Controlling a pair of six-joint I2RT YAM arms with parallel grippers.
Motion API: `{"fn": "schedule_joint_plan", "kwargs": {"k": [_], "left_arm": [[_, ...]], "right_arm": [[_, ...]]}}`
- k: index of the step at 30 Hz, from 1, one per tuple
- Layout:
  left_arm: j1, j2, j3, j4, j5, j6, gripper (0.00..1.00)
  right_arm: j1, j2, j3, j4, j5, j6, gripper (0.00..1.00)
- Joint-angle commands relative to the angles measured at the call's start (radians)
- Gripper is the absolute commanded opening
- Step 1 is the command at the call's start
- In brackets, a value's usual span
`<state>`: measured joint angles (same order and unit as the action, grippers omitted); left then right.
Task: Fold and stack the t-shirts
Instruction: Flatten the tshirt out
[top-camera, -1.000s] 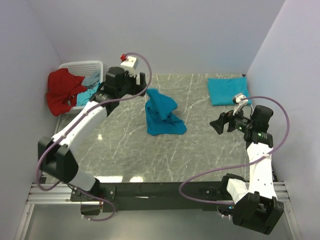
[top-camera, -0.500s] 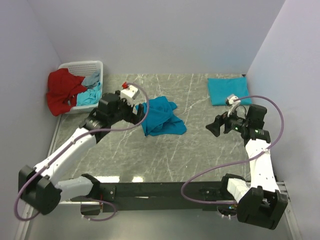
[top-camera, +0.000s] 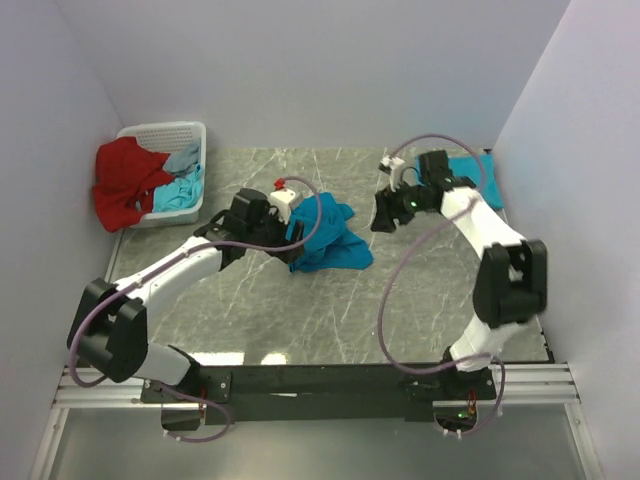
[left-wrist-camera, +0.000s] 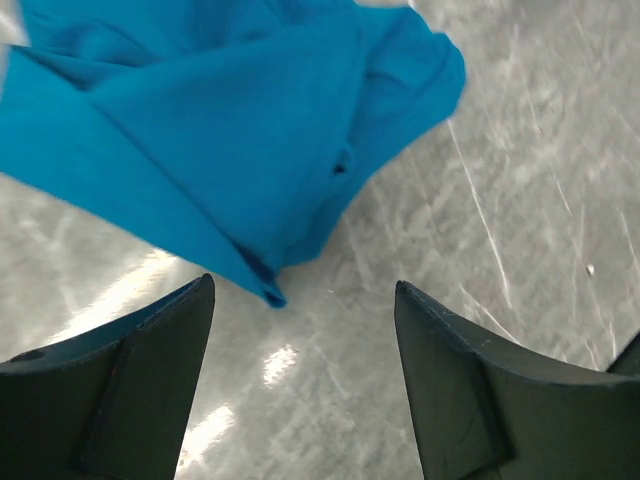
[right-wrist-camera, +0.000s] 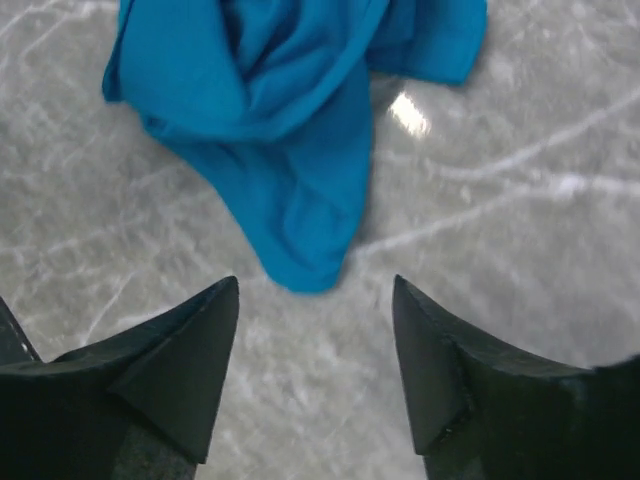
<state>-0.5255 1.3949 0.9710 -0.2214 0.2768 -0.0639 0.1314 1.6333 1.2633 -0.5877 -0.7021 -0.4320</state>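
A crumpled teal t-shirt lies in a heap in the middle of the table. My left gripper is at its left edge, open. In the left wrist view a corner of the shirt ends just ahead of the left fingertip, and the gripper has only bare table between its fingers. My right gripper hangs open to the right of the heap. In the right wrist view the shirt's tip points toward the empty gap of the gripper. A folded teal t-shirt lies at the back right, partly hidden by the right arm.
A white basket stands at the back left corner, with a red cloth hanging over its rim and light-blue cloths inside. Walls close in the table on the left, back and right.
The left arm swung from near the basket down to the heap's left edge. The right arm moved from the right side in toward the heap. The shirt slumped flatter. Both grippers narrowed a little.
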Motion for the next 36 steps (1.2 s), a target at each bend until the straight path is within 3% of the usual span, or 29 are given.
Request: {"fn": "schedule_joint_plan", "kwargs": {"k": [1,4,10,14,17,21,27,30,32,36], "left_arm": [[-0.047,0.013,0.023,0.053,0.091,0.005,0.78],[-0.067,0.048,0.031,0.091,0.070,0.053,0.79],[-0.119,0.199,0.087,0.108,-0.039,0.115,0.76],[-0.156,0.286,0.159,0.091,-0.187,0.124,0.66],[-0.162,0.349,0.230,0.056,-0.260,0.101,0.51],[-0.171,0.410,0.291,0.036,-0.274,0.095,0.47],[-0.174,0.421,0.307,0.033,-0.314,0.084,0.29],[-0.174,0.418,0.313,0.017,-0.321,0.085,0.13],[-0.174,0.415,0.313,0.013,-0.318,0.088,0.01],[-0.174,0.383,0.308,0.001,-0.294,0.095,0.00]], "right_arm": [[0.051,0.189,0.189,-0.142,0.036,0.035,0.68],[0.062,0.325,0.284,-0.193,-0.003,0.055,0.64],[0.085,0.395,0.260,-0.153,0.041,0.068,0.64],[0.086,0.431,0.261,-0.130,0.044,0.096,0.64],[0.092,0.454,0.266,-0.129,0.052,0.110,0.63],[0.100,0.474,0.266,-0.120,0.058,0.128,0.57],[0.103,0.493,0.289,-0.115,0.049,0.144,0.39],[0.103,0.494,0.294,-0.120,0.050,0.142,0.22],[0.103,0.484,0.292,-0.116,0.053,0.139,0.03],[0.099,0.441,0.291,-0.110,0.065,0.130,0.00]]}}
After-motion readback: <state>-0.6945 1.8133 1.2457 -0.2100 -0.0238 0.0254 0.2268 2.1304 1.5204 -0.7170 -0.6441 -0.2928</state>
